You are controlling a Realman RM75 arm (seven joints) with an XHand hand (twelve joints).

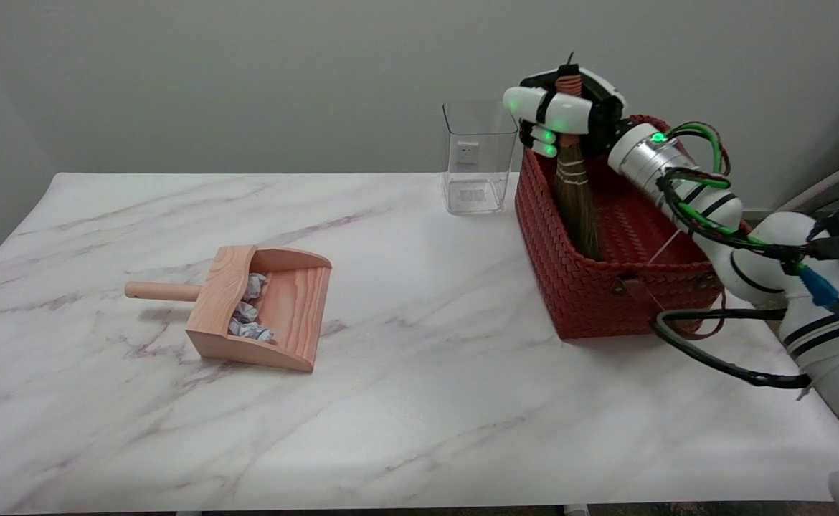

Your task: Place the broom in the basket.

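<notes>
Marble-patterned table (419, 401) bears red basket (606, 301) before grey wall (247, 72).

Place: a staged test bench, likely a lab, rather than a lived-in home.
Table (419, 401): a marble-patterned top is seen, kept as the landmark.
Wall (247, 79): plain grey, undecorated, is found directly behind the table.
Robot arm (771, 265): white, with exposed cabling, is seen reaching over the table's right end.
Props: a red woven basket (591, 301), a clear container (477, 158) and a wooden dustpan (276, 315) holding crumpled paper are set out on the table, the dustpan well apart from the other two.
</notes>
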